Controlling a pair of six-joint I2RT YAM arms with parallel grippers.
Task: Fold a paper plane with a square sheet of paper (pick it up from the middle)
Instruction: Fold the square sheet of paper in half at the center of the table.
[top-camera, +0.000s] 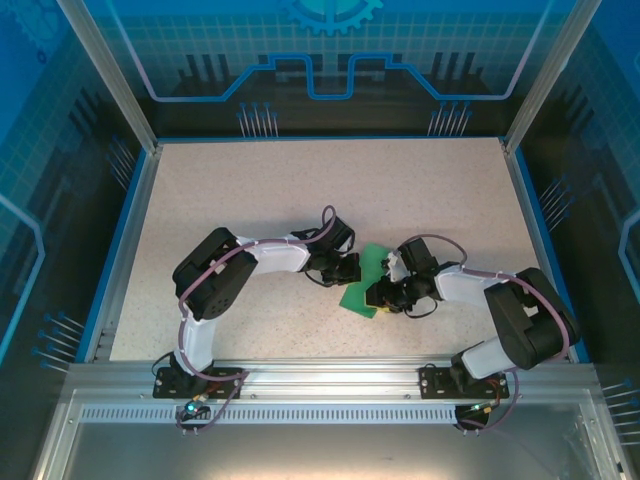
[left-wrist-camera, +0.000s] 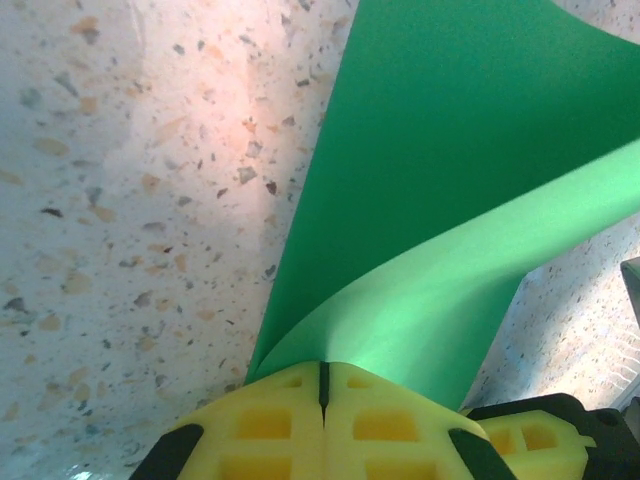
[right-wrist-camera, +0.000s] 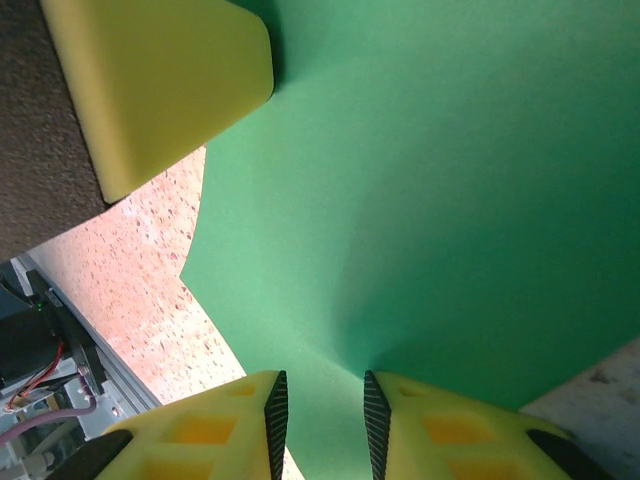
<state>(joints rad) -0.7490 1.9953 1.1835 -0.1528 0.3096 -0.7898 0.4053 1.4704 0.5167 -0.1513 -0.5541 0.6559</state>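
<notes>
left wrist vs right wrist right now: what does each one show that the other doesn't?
Left wrist: the left gripper with its jaws pressed together and the square sheet of paper curling up out of the seam, plus a wide stretch of speckled table.

Right wrist: the right gripper with its jaws apart and green between them, a second yellow finger resting on the sheet at top left, and the frame rail with cables at lower left.

Both: the green sheet bowed in a curve, over speckled tabletop.
</notes>
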